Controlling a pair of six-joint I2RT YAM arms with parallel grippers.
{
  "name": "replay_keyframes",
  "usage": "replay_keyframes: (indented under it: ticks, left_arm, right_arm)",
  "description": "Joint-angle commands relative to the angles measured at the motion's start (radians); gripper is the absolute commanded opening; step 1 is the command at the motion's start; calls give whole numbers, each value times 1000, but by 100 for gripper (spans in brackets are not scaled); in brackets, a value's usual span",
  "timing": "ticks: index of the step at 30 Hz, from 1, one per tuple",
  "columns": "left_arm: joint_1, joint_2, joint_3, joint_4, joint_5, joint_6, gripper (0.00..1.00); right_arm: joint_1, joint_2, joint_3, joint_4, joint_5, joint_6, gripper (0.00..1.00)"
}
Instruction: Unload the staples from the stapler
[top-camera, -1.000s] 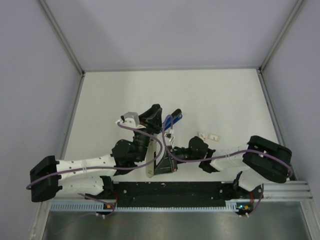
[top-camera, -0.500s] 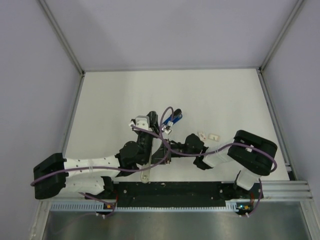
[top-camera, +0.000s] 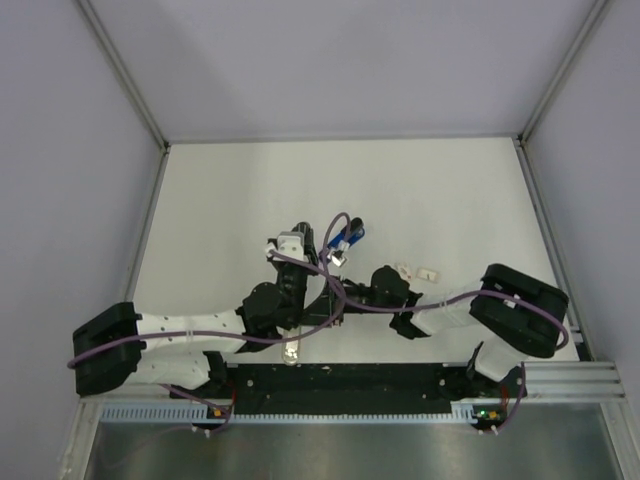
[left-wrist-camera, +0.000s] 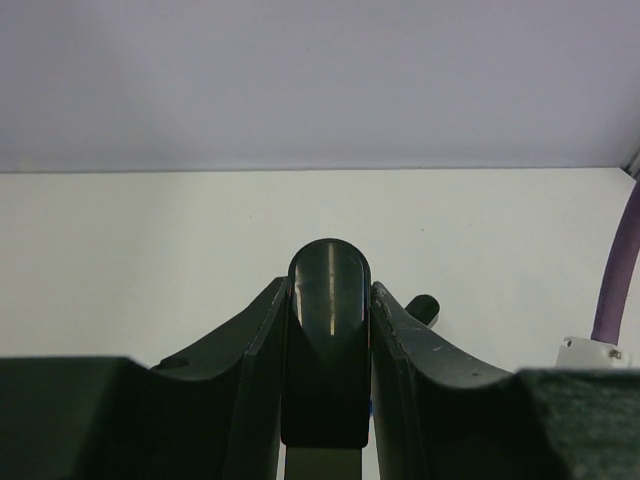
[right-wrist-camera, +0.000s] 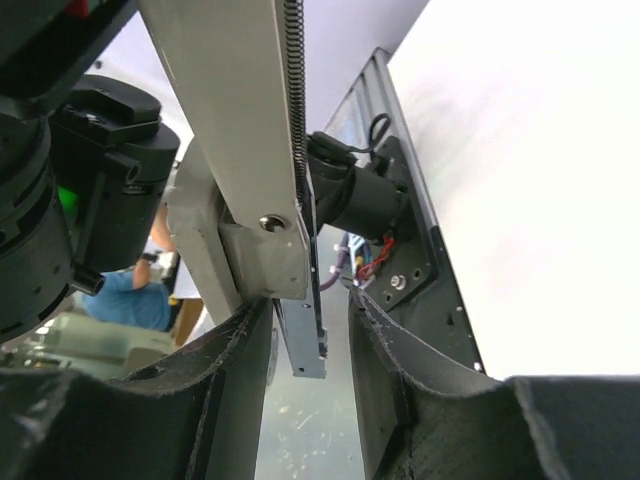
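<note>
My left gripper (left-wrist-camera: 328, 300) is shut on the stapler's dark, rounded-end body (left-wrist-camera: 328, 330) and points toward the far wall. From above, a separate blue stapler (top-camera: 347, 238) shows just right of the left gripper (top-camera: 303, 235). A pale grey bar (top-camera: 292, 345) hangs from the held stapler toward the near edge. In the right wrist view that bar (right-wrist-camera: 225, 110) carries a spring, and a thin metal rail (right-wrist-camera: 305, 335) sits between the spread fingers of my right gripper (right-wrist-camera: 310, 370), with a gap on the rail's right side. Two staples (top-camera: 405, 270) (top-camera: 430, 271) lie on the table to the right.
Both arms cross close together at the table's (top-camera: 450, 200) near middle, with purple cables (top-camera: 335, 225) looping over the stapler. A black toothed rail (top-camera: 350, 378) runs along the near edge. Metal frame edges (top-camera: 545, 230) bound the table on both sides.
The right gripper's jaws have opened wider around the metal rail. The left arm has lowered a little with the stapler, and the grey bar's lower end moved with it.
</note>
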Motion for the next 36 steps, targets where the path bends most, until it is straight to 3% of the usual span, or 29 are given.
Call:
replay_keyframes:
  ticks: [1,7,16,20,23,26,30,36]
  left_arm:
    - [-8,-43,70,-56,40,-42,0]
    - [-8,-146,128,-268,106,-163,0]
    - [-8,-227,201,-409,134,-168,0]
    - [-7,-232,221,-412,56,-61,0]
    - [13,-201,199,-273,-18,100,0]
    - [85,-164,222,-321,6,90,0]
    - [255,-109,297,-613,126,-127,0]
    - [510,12,401,-877,389,-382,0]
  right_arm:
    - [-8,-146,15,-186,97,-151,38]
    - [-31,-368,-14,-546,249,-312,42]
    - [-51,-672,11,-985,439,-447,43]
    - [-51,-763,8,-1071,468,-466,43]
    - [-49,-784,9,-1099,478,-478,43]
    - [-49,-781,11,-1104,481,-483,43]
    - [-51,-766,26,-1122,482,-487,43]
    - [-48,-766,66,-1226,491,-529,47]
